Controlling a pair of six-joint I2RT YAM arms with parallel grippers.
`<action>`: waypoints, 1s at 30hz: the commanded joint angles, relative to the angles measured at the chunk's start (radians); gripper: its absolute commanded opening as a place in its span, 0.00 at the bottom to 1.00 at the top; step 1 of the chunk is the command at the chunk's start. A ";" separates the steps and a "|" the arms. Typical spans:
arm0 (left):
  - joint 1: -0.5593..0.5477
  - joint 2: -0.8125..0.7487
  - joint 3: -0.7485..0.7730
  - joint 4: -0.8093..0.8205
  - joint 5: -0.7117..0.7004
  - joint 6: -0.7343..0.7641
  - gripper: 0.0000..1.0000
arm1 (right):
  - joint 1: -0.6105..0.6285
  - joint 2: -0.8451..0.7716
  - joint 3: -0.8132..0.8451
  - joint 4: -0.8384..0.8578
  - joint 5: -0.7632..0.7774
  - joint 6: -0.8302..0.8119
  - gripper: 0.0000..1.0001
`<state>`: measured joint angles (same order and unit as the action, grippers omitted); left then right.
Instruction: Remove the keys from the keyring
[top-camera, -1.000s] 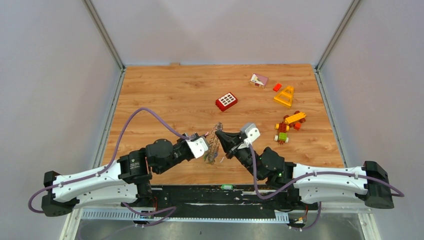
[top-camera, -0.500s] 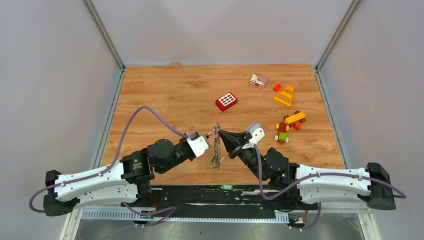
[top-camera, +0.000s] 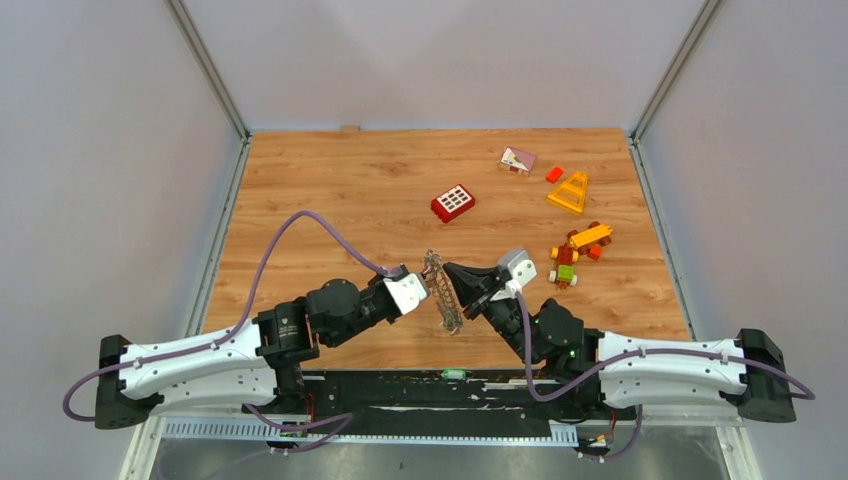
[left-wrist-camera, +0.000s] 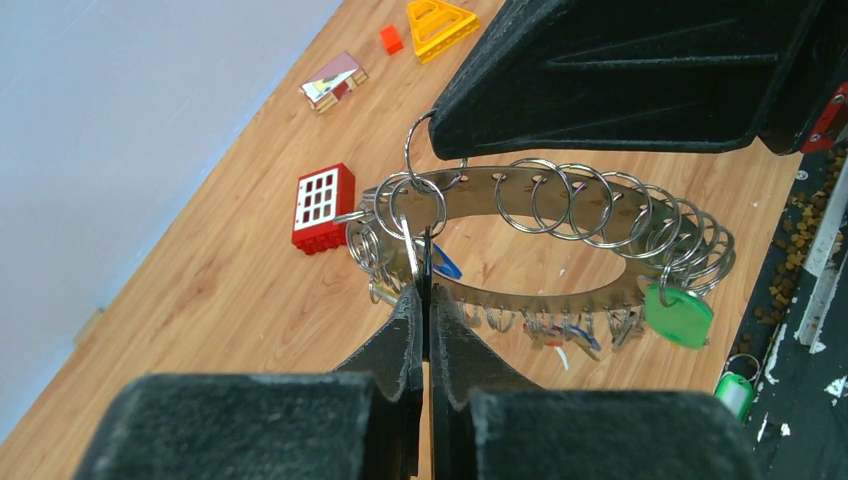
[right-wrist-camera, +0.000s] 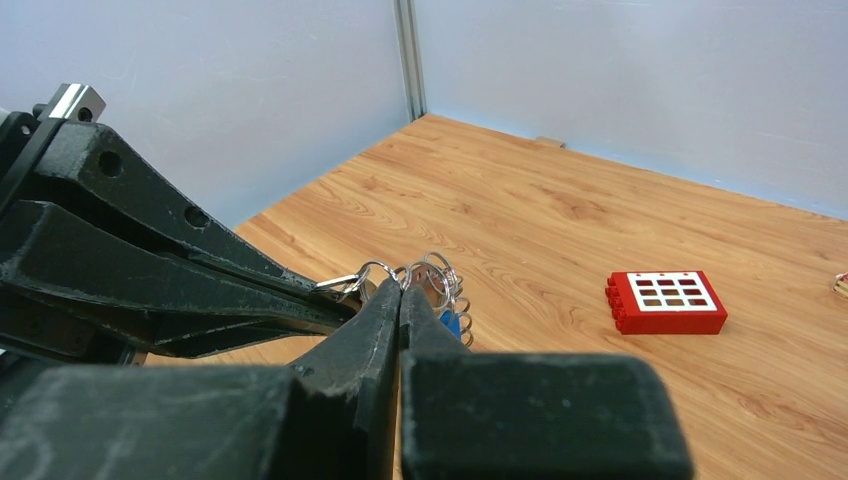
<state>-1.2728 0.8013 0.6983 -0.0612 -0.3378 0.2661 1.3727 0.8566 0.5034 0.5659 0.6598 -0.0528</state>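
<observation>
The keyring (top-camera: 441, 292) is a flat grey metal band threaded with many small split rings. It is held edge-up above the table between both grippers. In the left wrist view the keyring (left-wrist-camera: 560, 290) has the keys (left-wrist-camera: 560, 332) hanging under it, one blue-headed, and a green tag (left-wrist-camera: 678, 315). My left gripper (left-wrist-camera: 424, 292) is shut on a thin metal piece at the band's back end; it also shows in the top view (top-camera: 422, 284). My right gripper (right-wrist-camera: 401, 284) is shut on a small split ring (right-wrist-camera: 432, 272) at the top of the keyring; it also shows in the top view (top-camera: 451, 273).
A red window brick (top-camera: 453, 203) lies behind the keyring. A yellow triangle brick (top-camera: 569, 192), a small house brick (top-camera: 517, 161), a small red brick (top-camera: 554, 174) and a toy car (top-camera: 575, 252) lie at the back right. A green tag (top-camera: 454, 373) lies on the front rail.
Both grippers have shifted a little to the right with the keyring. The keyring has swung from leaning one way, through upright, to leaning the other way.
</observation>
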 joint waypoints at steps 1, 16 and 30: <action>0.003 0.013 -0.028 -0.004 -0.001 -0.034 0.00 | -0.011 -0.059 0.006 0.172 0.054 0.014 0.00; 0.003 0.053 -0.048 0.045 0.016 -0.052 0.00 | -0.012 -0.081 -0.040 0.255 0.015 0.034 0.00; 0.003 0.081 -0.052 0.057 0.049 -0.073 0.00 | -0.011 -0.062 -0.059 0.367 -0.003 0.034 0.00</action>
<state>-1.2728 0.8707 0.6674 0.0338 -0.3115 0.2260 1.3727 0.8154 0.4225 0.7216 0.6537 -0.0288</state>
